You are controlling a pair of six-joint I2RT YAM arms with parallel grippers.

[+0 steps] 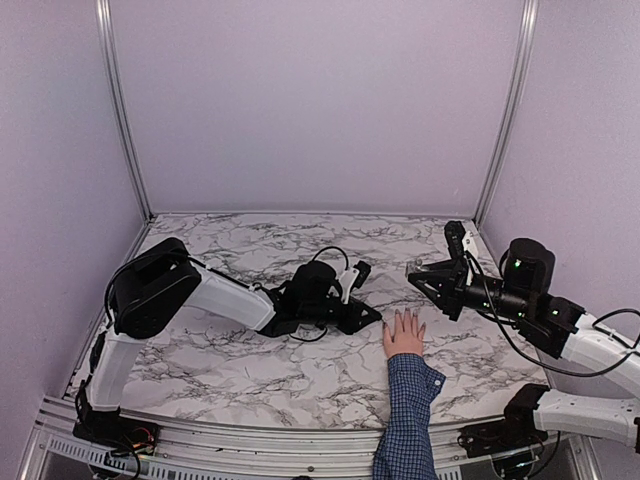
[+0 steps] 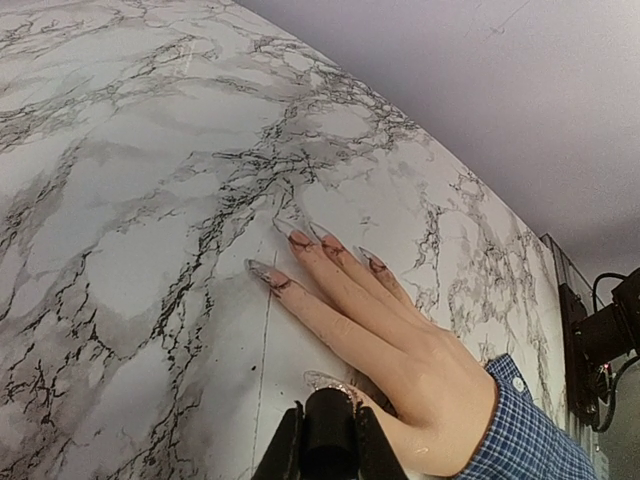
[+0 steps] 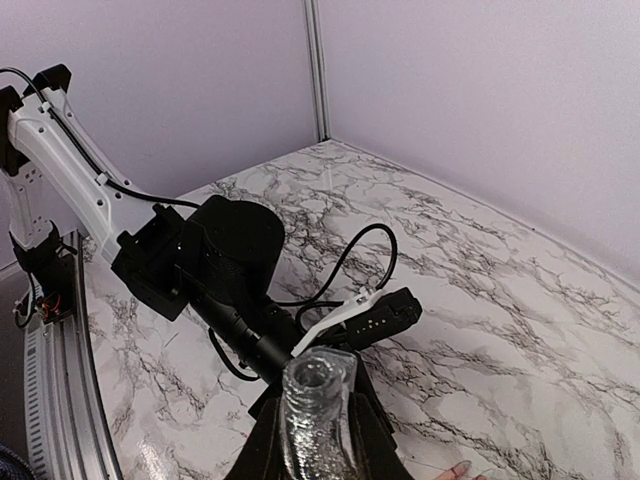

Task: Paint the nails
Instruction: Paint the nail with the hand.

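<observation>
Two white-and-black arms, seen from above and from each wrist.
The left arm [image 1: 225, 298], left of the overhead frame, has white link shells between bulky, rounded black joint housings; black cables [image 1: 330, 250] loop over its wrist beside a white bracket [image 1: 347, 280], and red-orange wiring [image 1: 140, 437] shows at its black base [image 1: 100, 425], lower left. The right arm [image 1: 600, 350], at the right edge, has the same white shells, black joints dotted with small green lights [image 1: 516, 265], and a thin black cable [image 1: 520, 345]. The left gripper [image 2: 325, 440] and right gripper [image 3: 315, 435] are black with angular fingers.
</observation>
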